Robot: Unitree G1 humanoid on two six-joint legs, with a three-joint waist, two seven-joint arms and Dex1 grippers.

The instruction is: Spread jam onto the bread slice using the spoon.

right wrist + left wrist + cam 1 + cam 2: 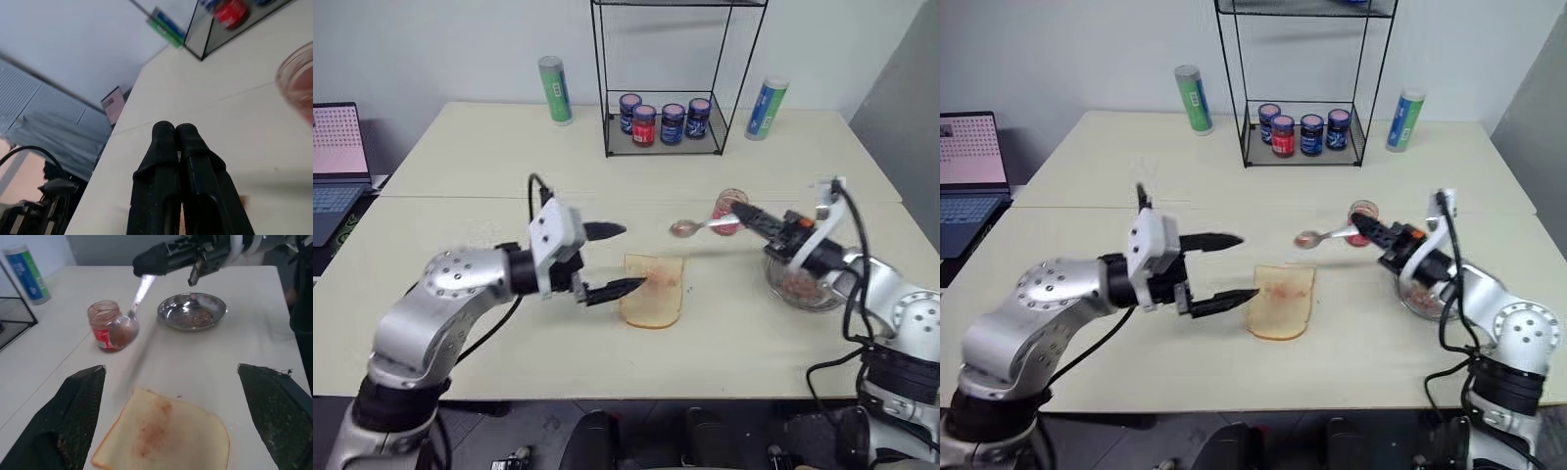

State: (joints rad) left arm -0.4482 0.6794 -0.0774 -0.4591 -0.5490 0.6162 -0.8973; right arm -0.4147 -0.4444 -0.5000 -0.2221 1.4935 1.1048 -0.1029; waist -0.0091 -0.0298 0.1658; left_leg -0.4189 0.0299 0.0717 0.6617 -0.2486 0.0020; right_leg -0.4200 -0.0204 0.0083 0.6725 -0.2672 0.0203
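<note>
Bread slice [654, 290] mid-tabletop with faint jam [152, 431] smear, left gripper [615, 259] spread wide, empty, right gripper [744, 214] clamped on spoon [697, 226], handle end hidden, jam jar [103, 325] partly masked behind spoon

The spoon [128, 323] and round dish [192, 311] are shiny metal; the jam jar [103, 325] is clear glass. The bread slice [164, 436] looks matt and porous, on a smooth matt counter [509, 166].
</note>
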